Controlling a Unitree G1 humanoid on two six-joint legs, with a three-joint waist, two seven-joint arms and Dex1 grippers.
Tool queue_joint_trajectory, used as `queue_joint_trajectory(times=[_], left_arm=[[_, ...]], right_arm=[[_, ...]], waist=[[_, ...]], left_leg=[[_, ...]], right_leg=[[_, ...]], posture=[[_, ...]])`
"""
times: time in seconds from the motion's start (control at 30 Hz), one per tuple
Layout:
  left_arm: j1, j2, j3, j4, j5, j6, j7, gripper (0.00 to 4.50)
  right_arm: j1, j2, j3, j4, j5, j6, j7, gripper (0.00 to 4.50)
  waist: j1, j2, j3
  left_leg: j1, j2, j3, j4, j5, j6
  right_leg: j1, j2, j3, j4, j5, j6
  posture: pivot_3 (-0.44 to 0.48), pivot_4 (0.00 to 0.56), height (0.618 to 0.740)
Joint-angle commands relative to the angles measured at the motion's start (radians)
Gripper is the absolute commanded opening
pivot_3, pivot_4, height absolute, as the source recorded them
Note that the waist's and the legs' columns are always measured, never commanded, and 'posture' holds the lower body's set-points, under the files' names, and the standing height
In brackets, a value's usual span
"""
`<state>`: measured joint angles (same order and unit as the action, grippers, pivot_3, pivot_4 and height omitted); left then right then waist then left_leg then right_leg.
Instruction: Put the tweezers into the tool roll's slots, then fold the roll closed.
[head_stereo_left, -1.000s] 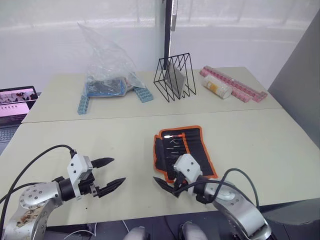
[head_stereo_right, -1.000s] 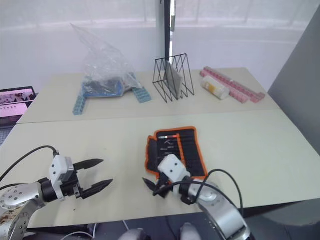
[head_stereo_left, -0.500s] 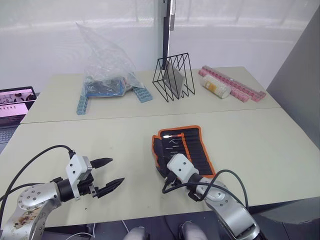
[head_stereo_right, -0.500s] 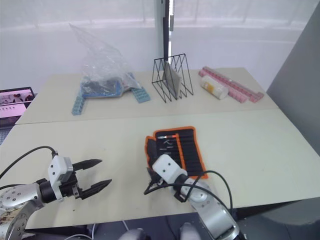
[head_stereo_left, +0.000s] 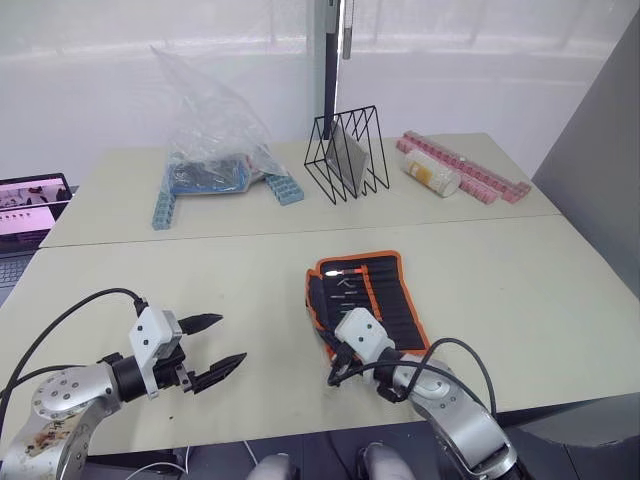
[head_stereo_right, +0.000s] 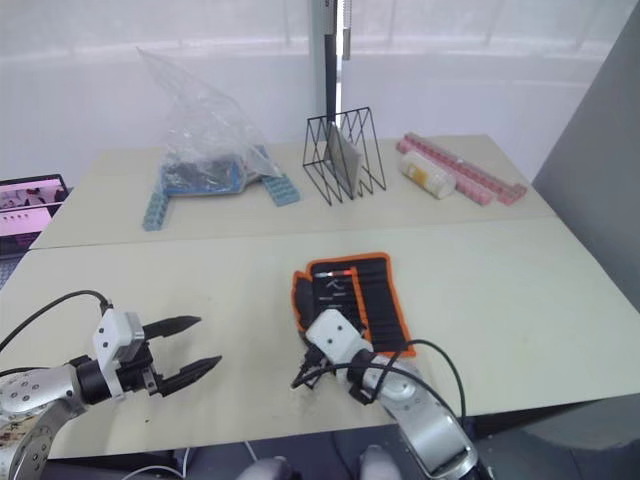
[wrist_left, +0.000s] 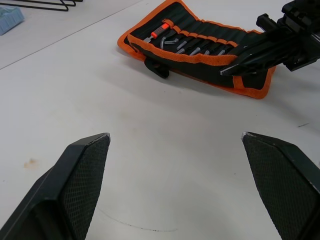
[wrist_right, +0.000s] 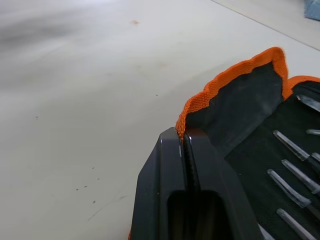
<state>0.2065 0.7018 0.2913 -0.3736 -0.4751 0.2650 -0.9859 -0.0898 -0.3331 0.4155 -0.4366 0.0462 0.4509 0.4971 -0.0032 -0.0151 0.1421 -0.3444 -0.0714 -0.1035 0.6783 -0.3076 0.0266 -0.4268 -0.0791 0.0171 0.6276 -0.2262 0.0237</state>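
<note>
The tool roll (head_stereo_left: 378, 290) lies open on the near table, black with orange piping. Slim tweezers (wrist_right: 289, 144) sit in its slots (wrist_left: 200, 46). My right gripper (head_stereo_left: 335, 373) is at the roll's near left corner, shut on the orange-edged side flap (wrist_right: 227, 82), which stands lifted at the fingertips. Seen from the left wrist, the right gripper (wrist_left: 235, 66) lies across the roll's near end. Over bare table to the left of the roll, my left gripper (head_stereo_left: 232, 339) is wide open and holds nothing.
On the far table stand a clear plastic bag (head_stereo_left: 215, 130) over blue brick strips (head_stereo_left: 286, 187), a black wire rack (head_stereo_left: 348, 155), a small bottle (head_stereo_left: 432, 172) and pink strips (head_stereo_left: 480, 178). A laptop (head_stereo_left: 30, 200) sits at far left. The table's front edge is close below both grippers.
My right gripper has gone from open to shut and has moved onto the roll's near left corner, gripping the flap edge. The left gripper has stayed open in place.
</note>
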Motion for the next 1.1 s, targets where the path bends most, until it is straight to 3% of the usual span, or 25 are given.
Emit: queue_joint_trajectory(times=[0.03, 0.23, 0.43, 0.57, 0.83, 1.1], left_arm=[[-0.04, 0.026, -0.006, 0.018, -0.008, -0.011, -0.023, 4.5], [-0.181, 0.066, -0.085, 0.152, 0.068, -0.129, -0.102, 4.5], [-0.394, 0.074, -0.221, 0.365, 0.153, -0.295, -0.242, 4.5], [-0.592, -0.001, -0.355, 0.539, 0.203, -0.393, -0.347, 4.5], [-0.839, -0.14, -0.49, 0.869, 0.29, -0.635, -0.488, 4.5], [-0.984, -0.23, -0.51, 1.124, 0.342, -0.817, -0.519, 4.5]], right_arm=[[0.004, -0.028, -0.031, -0.019, 0.058, -0.07, 0.082, 0.02], [0.095, -0.146, -0.115, -0.072, 0.207, -0.133, 0.268, 0.02], [0.158, -0.249, -0.171, -0.072, 0.238, -0.149, 0.337, 0.02], [0.183, -0.272, -0.217, -0.075, 0.246, -0.148, 0.339, 0.02], [0.214, -0.278, -0.259, -0.108, 0.242, -0.133, 0.302, 0.02], [0.251, -0.271, -0.252, -0.153, 0.237, -0.115, 0.258, 0.02]], waist=[[-0.001, 0.0, 0.0], [0.002, 0.001, 0.001], [0.004, 0.001, 0.001], [0.013, 0.001, 0.001], [0.011, 0.0, 0.001], [0.013, -0.001, 0.001]], left_leg=[[0.0, 0.0, 0.0, 0.0, 0.0, 0.0], [0.0, 0.0, 0.0, 0.0, 0.0, 0.0], [0.0, 0.0, 0.0, 0.0, 0.0, 0.0], [0.0, 0.0, 0.0, 0.001, 0.0, 0.001], [-0.003, -0.001, 0.0, 0.003, 0.0, 0.001], [-0.005, -0.001, 0.0, 0.007, -0.001, 0.002]], right_leg=[[0.0, 0.0, 0.0, 0.0, 0.0, 0.0], [0.0, 0.0, 0.0, 0.0, 0.0, 0.0], [0.001, 0.0, -0.001, -0.001, 0.0, 0.0], [0.001, 0.0, -0.001, 0.0, 0.0, 0.0], [-0.001, 0.001, -0.001, 0.001, 0.0, 0.001], [-0.001, 0.001, -0.001, 0.001, 0.0, 0.001]], posture=[[0.0, 0.15, 0.724], [0.0, 0.15, 0.724], [0.0, 0.15, 0.724], [0.0, 0.15, 0.724], [0.0, 0.15, 0.724], [0.0, 0.15, 0.724]])
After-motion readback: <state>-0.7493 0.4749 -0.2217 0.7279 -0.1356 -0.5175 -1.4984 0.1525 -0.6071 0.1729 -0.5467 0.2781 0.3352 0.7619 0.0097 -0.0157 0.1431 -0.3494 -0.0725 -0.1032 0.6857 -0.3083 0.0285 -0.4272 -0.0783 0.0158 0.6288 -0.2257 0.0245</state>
